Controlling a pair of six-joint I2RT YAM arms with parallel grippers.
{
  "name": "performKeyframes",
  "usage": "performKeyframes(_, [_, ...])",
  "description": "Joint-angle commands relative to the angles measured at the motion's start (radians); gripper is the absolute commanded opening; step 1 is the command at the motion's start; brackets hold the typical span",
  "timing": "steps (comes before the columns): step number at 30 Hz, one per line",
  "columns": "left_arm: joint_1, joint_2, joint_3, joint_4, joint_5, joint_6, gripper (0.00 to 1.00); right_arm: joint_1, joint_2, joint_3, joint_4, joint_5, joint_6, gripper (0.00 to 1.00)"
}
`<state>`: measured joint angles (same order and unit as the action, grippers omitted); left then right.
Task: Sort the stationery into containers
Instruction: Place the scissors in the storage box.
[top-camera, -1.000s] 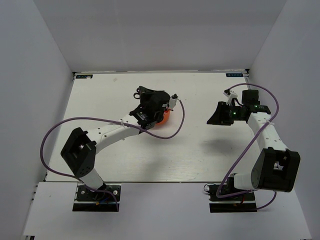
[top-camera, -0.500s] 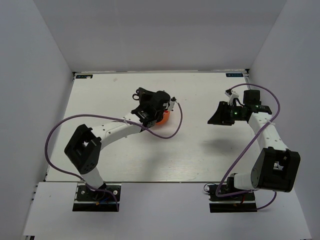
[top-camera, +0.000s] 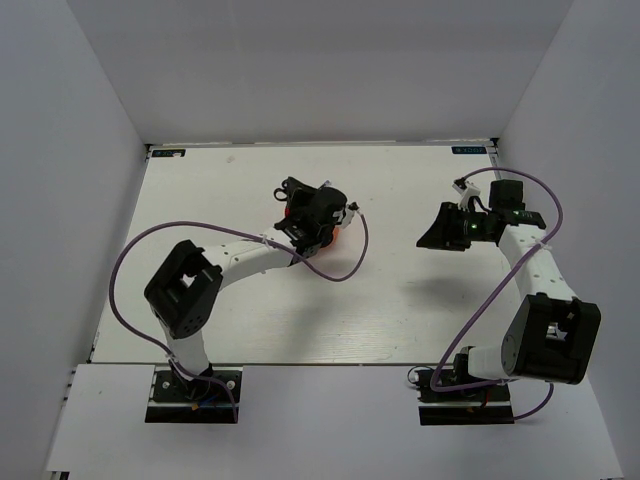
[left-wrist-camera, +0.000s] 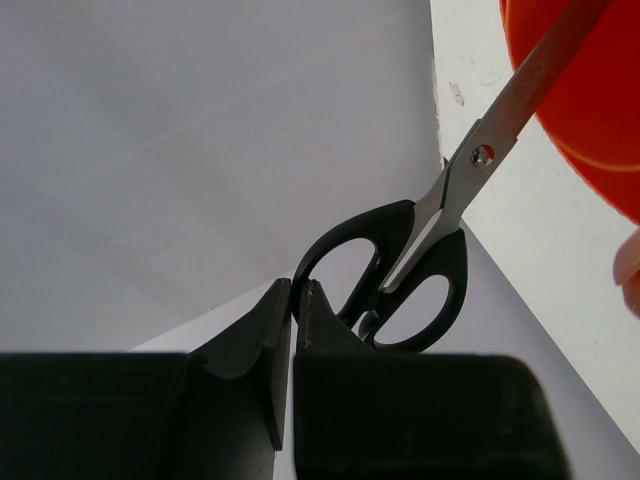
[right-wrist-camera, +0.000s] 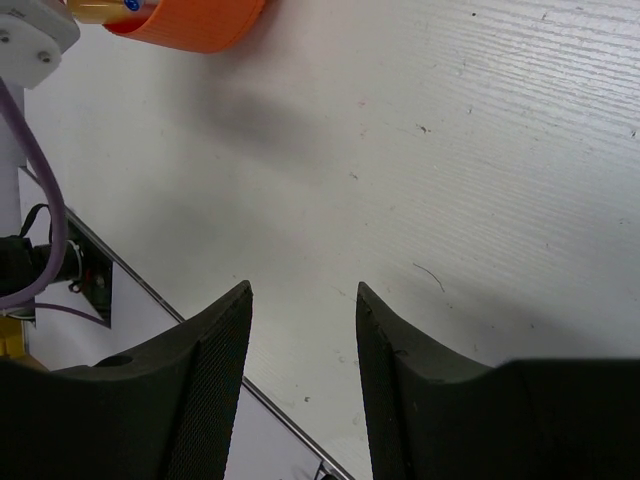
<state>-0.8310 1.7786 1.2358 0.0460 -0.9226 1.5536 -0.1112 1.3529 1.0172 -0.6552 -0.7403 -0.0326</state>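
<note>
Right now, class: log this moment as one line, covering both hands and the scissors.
left hand: shut on scissors handle | blades: pointing at orange organiser | right hand: open, empty, above table

My left gripper (left-wrist-camera: 293, 290) hangs over the organiser (top-camera: 334, 237) mid-table, scissors (left-wrist-camera: 420, 262) pinched by a handle, blades toward it; my right gripper (top-camera: 428, 238) sits well apart, rightward

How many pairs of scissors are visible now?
1. The scissors are pinched by a handle in the left gripper, blades toward the organiser. Others may be hidden.
</note>
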Motion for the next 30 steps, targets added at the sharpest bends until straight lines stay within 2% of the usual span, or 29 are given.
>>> performKeyframes(1, [-0.017,0.007,-0.002,0.1,0.008,0.049,0.0,-0.008,0.011,0.006,-0.012,-0.031,0.0,0.5])
performKeyframes(5, [-0.033,0.028,-0.01,0.12,0.011,0.059,0.03,-0.012,0.012,0.007,-0.012,-0.034,-0.001,0.5])
performKeyframes(8, [-0.039,0.039,-0.022,0.194,0.013,0.092,0.09,-0.015,0.011,0.007,-0.015,-0.041,-0.001,0.5])
performKeyframes(12, [-0.043,0.044,-0.03,0.213,0.014,0.097,0.17,-0.021,0.012,0.007,-0.015,-0.044,-0.001,0.5])
performKeyframes(22, [-0.069,0.048,-0.052,0.242,0.007,0.099,0.25,-0.025,0.017,0.006,-0.015,-0.05,0.002,0.5])
performKeyframes(30, [-0.083,0.05,-0.084,0.242,0.001,0.095,0.28,-0.034,0.018,0.006,-0.018,-0.059,0.008,0.51])
